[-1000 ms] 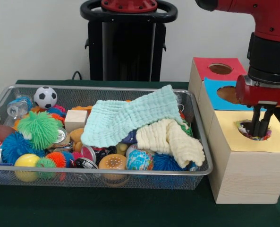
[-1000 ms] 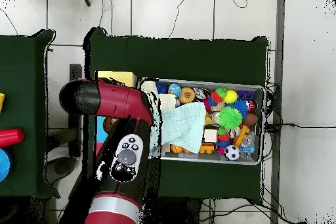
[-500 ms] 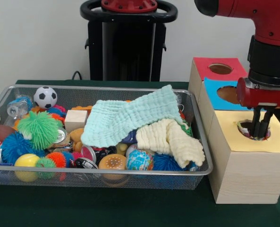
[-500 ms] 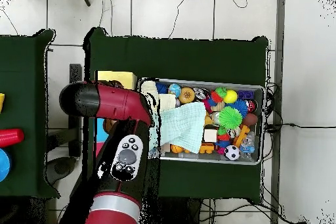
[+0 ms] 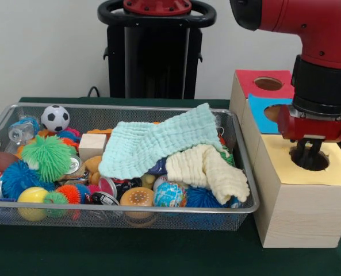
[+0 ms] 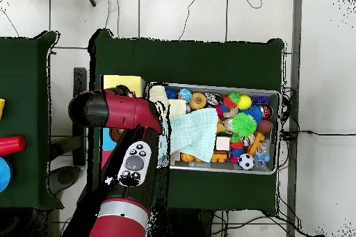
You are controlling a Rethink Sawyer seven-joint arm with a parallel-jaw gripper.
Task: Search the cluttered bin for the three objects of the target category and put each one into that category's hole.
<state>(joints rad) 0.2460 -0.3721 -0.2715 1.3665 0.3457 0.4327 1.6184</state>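
The end effector (image 5: 307, 154) hangs directly over the round hole (image 5: 310, 159) in the yellow-topped box (image 5: 299, 198), its dark fingers close together with their tips down inside the hole; whether anything is pinched between them cannot be told. Above it sits the red wrist block, and the red and black arm (image 5: 308, 40) rises out of the top of the front view. From overhead the arm (image 6: 125, 151) covers most of the boxes, so only a strip of the yellow top (image 6: 124, 83) shows beside it.

Behind the yellow box stand a blue-topped box (image 5: 268, 114) and a red-topped box (image 5: 265, 83), each with its own hole, lined up toward the wall.

Just beside the boxes lies the wire mesh bin (image 5: 130, 214) on the green desk (image 5: 124, 253). A mint green cloth (image 5: 158, 141) is draped across the middle of the bin, and a pale yellow cloth (image 5: 207, 169) lies beside and partly under it; together they hide much of what lies beneath. Around them show a soccer ball (image 5: 55, 117), a green spiky ball (image 5: 46, 156), a blue spiky ball (image 5: 18, 177), a yellow ball (image 5: 33, 198), a wooden block (image 5: 92, 145), a globe-patterned ball (image 5: 170, 194) and a toy burger (image 5: 137, 198). Which of these belong to the target category cannot be told.
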